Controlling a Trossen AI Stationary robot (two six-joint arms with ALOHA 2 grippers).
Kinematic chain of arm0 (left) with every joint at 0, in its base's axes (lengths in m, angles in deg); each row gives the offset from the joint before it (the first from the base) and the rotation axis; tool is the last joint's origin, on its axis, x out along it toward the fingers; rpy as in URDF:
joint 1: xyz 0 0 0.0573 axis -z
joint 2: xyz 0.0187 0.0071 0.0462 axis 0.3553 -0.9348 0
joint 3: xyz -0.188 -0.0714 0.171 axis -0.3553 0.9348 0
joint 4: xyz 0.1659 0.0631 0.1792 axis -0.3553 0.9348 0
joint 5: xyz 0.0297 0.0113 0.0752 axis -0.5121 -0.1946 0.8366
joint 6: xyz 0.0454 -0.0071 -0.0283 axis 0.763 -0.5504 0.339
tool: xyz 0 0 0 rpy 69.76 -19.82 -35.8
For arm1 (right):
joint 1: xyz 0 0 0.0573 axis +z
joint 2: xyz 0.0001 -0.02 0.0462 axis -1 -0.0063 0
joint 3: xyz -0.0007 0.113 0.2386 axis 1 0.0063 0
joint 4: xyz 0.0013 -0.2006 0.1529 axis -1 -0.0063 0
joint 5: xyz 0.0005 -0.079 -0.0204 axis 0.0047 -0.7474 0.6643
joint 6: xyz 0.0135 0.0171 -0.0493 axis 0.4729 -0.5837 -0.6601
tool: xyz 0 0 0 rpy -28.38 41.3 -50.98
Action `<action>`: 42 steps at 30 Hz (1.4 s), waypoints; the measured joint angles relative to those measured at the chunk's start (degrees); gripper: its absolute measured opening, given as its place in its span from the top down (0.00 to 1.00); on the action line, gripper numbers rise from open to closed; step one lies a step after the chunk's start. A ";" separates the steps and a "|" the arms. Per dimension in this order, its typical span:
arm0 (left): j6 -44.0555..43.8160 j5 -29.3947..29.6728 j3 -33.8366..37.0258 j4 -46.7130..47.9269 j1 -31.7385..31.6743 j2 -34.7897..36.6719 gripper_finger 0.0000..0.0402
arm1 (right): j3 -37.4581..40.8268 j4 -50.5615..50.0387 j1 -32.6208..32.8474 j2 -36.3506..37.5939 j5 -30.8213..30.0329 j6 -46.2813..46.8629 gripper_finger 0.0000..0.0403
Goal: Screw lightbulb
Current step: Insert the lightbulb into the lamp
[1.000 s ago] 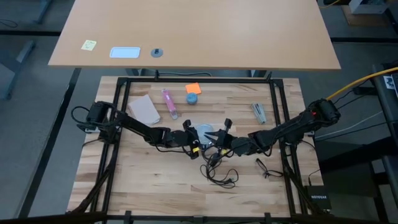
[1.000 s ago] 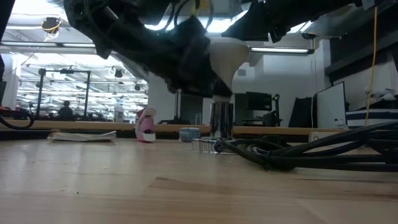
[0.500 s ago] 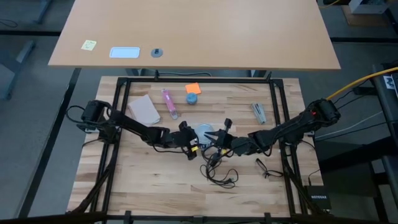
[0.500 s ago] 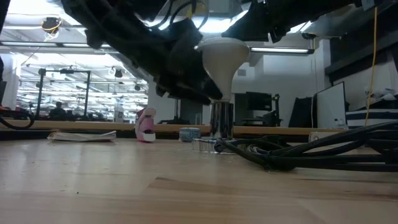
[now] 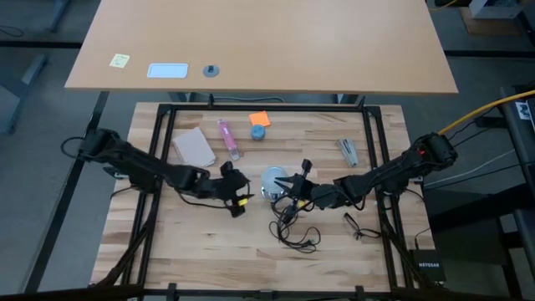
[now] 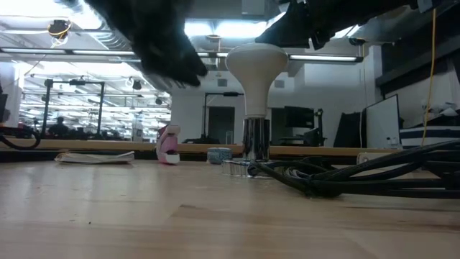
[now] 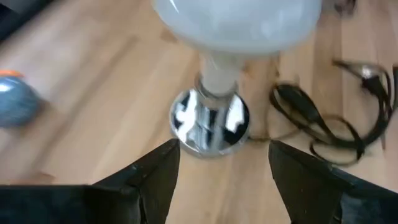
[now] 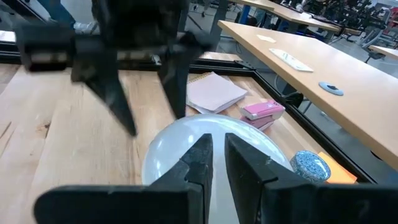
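High view: we see the lightbulb (image 5: pixel 274 179) mid-desk (image 5: pixel 201 251), left claw (image 5: pixel 236 192) just beside it, apart, holding nothing; right claw (image 5: pixel 294 186) at its other side.
Low view: bulb upright on chrome lamp base (image 6: pixel 256 142).
Left wrist: fingers (image 7: pixel 152 174) spread wide, bulb beyond.
Right wrist: fingers (image 8: pixel 198 163) nearly together, w/ nothing between.

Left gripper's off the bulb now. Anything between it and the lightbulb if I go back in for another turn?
Nothing visible. The left gripper stands open, facing the lightbulb in its silver lamp base, with only bare wood between. The black cord lies off to one side.
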 joint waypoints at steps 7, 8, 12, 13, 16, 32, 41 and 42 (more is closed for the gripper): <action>0.91 14.91 13.40 -27.28 5.57 3.43 0.40 | 0.00 -0.02 0.00 0.00 0.00 0.00 0.88; 1.48 15.10 16.16 -33.65 5.55 3.35 0.40 | 0.00 0.07 0.00 0.00 0.00 -0.01 0.88; 1.21 15.17 26.80 -57.51 4.06 2.25 0.40 | 0.00 0.18 0.00 0.00 0.00 -0.06 0.88; 1.03 14.76 29.08 -62.64 3.48 1.84 0.40 | 0.00 0.18 0.00 0.00 0.00 -0.23 0.88; 0.86 12.18 34.11 -75.44 0.78 -0.67 0.40 | 0.02 0.37 0.00 -0.04 0.00 -1.29 0.88; -0.29 0.28 24.83 -80.97 -5.28 -20.23 0.40 | 0.07 1.14 0.00 -0.07 0.04 -1.44 0.88; 1.54 -3.05 24.65 -81.25 -3.91 -21.00 0.40 | 0.07 1.17 0.01 -0.04 0.04 -1.40 0.88; 1.93 -3.86 24.37 -81.23 -4.01 -21.50 0.40 | 0.06 1.18 0.01 -0.04 0.04 -1.40 0.88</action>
